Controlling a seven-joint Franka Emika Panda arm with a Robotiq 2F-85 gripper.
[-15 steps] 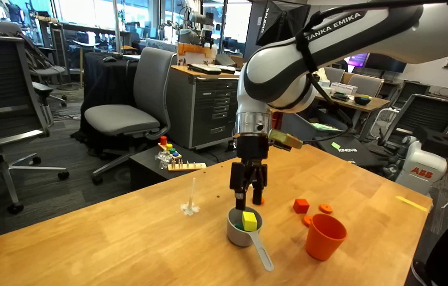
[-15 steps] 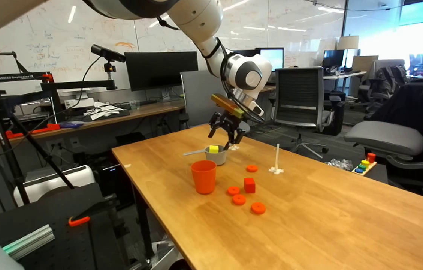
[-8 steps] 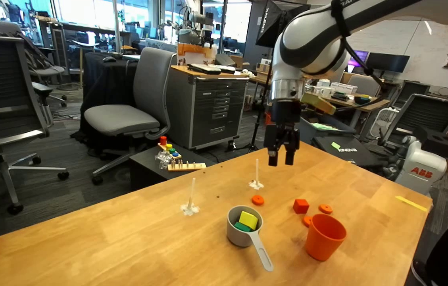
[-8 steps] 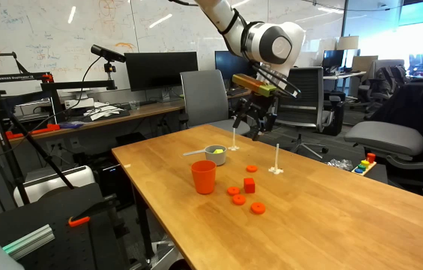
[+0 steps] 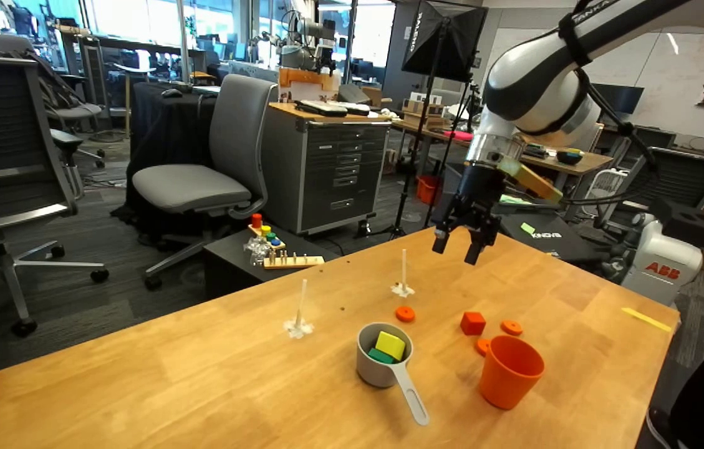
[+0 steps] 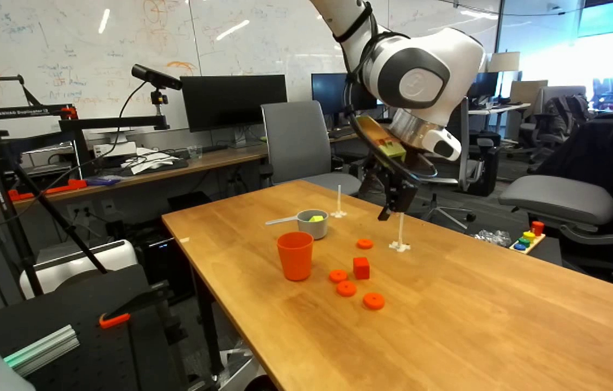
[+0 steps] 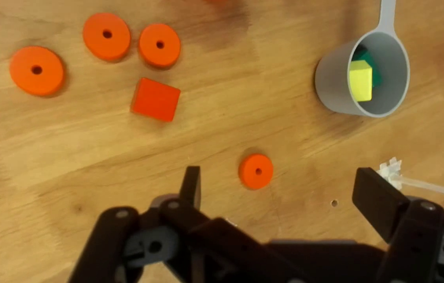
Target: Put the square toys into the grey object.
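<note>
The grey cup with a long handle point(image 5: 374, 373) stands upright on the table; it also shows in an exterior view point(image 6: 314, 229) and the wrist view point(image 7: 334, 88). Inside it lie a yellow block point(image 5: 391, 345) and a green block point(image 5: 381, 356), also in the wrist view as yellow point(image 7: 361, 80) and green point(image 7: 370, 65). A red-orange block point(image 5: 472, 323) lies alone on the table, in an exterior view point(image 6: 361, 268) and at upper left in the wrist view point(image 7: 155, 100). My gripper point(image 5: 455, 252) is open and empty above the table, tilted, apart from every block; its fingers are wide apart point(image 7: 277, 171).
An orange cup point(image 5: 507, 380) stands near the red-orange block. Several flat orange discs point(image 6: 373, 301) lie round that block, and one disc point(image 7: 256, 171) lies apart, nearer the pegs. Two thin upright pegs point(image 5: 302, 308) point(image 5: 404, 271) are taped to the table.
My gripper has risen from just above the grey cup, moved away from it and tilted. The yellow block has dropped lower into the cup. The red-orange block has not moved.
</note>
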